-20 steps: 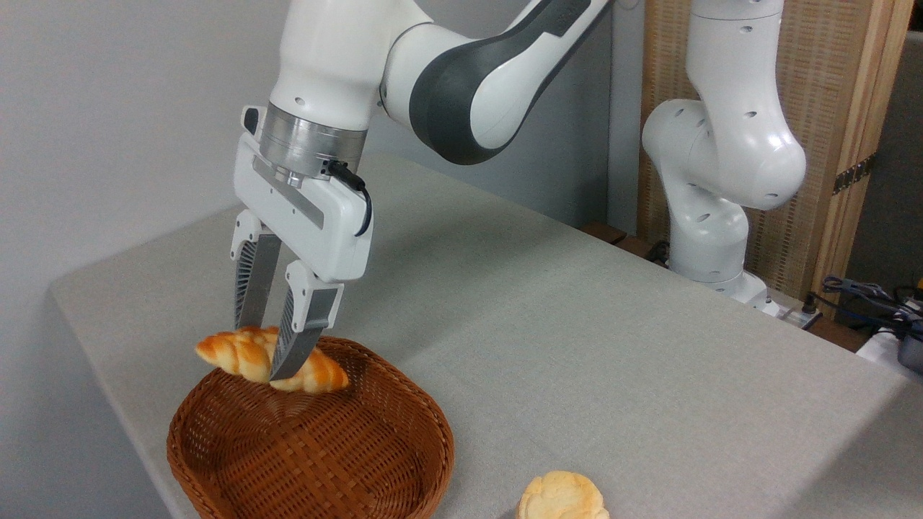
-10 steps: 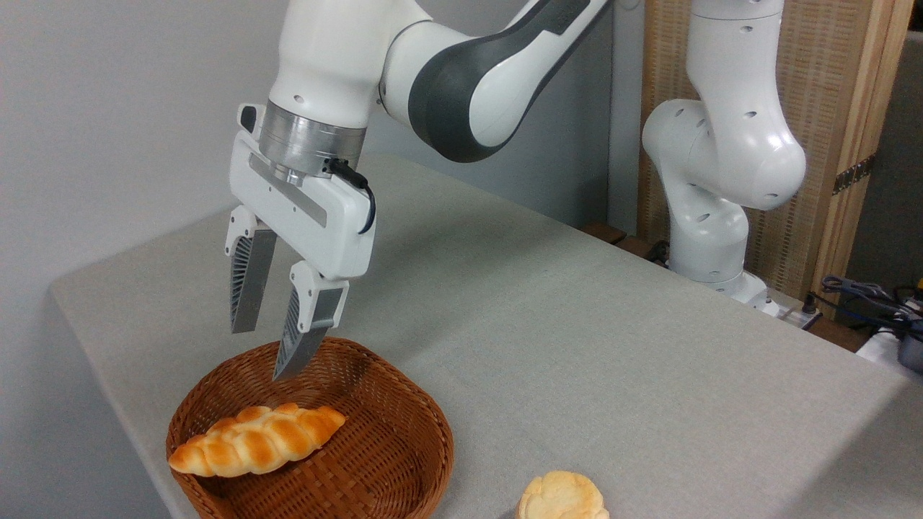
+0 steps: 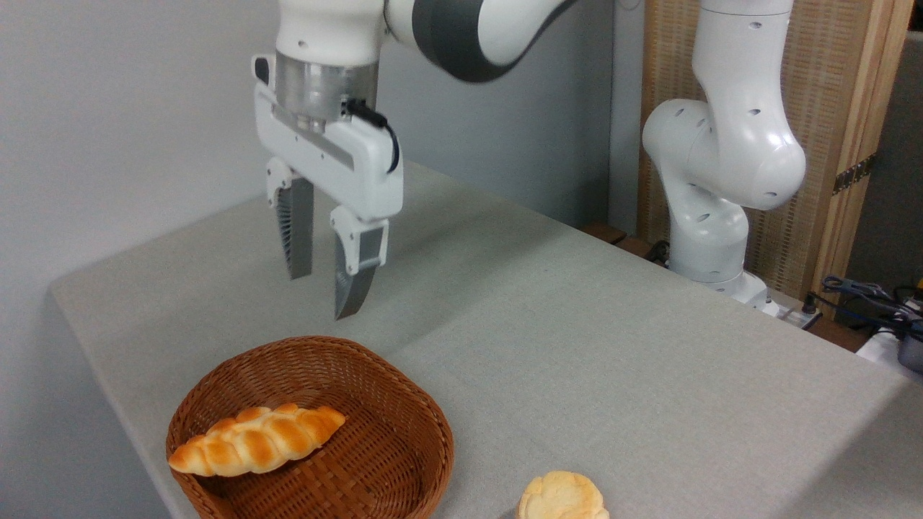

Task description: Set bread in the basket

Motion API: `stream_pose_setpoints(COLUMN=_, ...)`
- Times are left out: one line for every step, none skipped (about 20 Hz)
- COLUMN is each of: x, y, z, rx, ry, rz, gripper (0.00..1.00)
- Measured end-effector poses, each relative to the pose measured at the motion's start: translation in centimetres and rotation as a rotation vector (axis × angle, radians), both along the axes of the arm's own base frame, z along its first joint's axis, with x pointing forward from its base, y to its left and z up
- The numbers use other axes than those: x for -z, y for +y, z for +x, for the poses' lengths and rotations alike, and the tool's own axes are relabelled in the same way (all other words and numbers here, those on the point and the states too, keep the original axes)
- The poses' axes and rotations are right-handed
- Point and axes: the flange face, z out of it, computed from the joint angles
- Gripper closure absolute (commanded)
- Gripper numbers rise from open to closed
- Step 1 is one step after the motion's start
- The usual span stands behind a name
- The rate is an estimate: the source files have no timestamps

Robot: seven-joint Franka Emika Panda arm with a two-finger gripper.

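The braided loaf of bread (image 3: 256,441) lies inside the oval wicker basket (image 3: 389,404), at the near left of the grey cloth-covered surface (image 3: 577,324). The loaf is golden-orange with paler seams and rests slantwise on the basket's woven floor, its paler tapered end down against the near left wall close to the rim and its other end pointing right, toward the middle of the basket. Nothing touches it. The gripper (image 3: 326,297) hangs in the air above and beyond the basket's far rim, well clear of both basket and bread, its two grey ribbed fingers (image 3: 296,234) pointing downward with a plain gap between them, so it stands open and holds nothing. The white gripper body carries a short black cable at its top, just under the metal wrist ring. A small pale yellow round bun (image 3: 562,496) sits on the surface at the near edge, to the right of the basket and apart from it, partly cut off by the lower border. A second white robot arm (image 3: 714,216) rises at the far right of the surface, in front of a woven wooden-framed screen (image 3: 829,144).
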Motion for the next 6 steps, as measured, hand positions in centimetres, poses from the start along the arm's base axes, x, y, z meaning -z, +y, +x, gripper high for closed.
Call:
stream_pose_setpoints(x=-0.17, y=0.04, z=-0.15, rx=0.002, ry=0.012, rz=0.003, gripper=0.0)
stream_pose_setpoints(x=-0.16, y=0.16, z=-0.41, rx=0.008, ry=0.039, rz=0.018, gripper=0.0)
stream_pose_setpoints(x=-0.03, y=0.23, z=-0.55, rx=0.012, ry=0.055, rz=0.029, gripper=0.0)
stream_pose_setpoints(x=0.33, y=0.35, z=-0.8, rx=0.02, ry=0.084, rz=0.055, gripper=0.0)
stream_pose_setpoints(x=0.61, y=0.43, z=-0.92, rx=0.026, ry=0.101, rz=0.076, gripper=0.0)
stream_pose_setpoints(x=0.79, y=0.48, z=-0.93, rx=0.028, ry=0.108, rz=0.087, gripper=0.0)
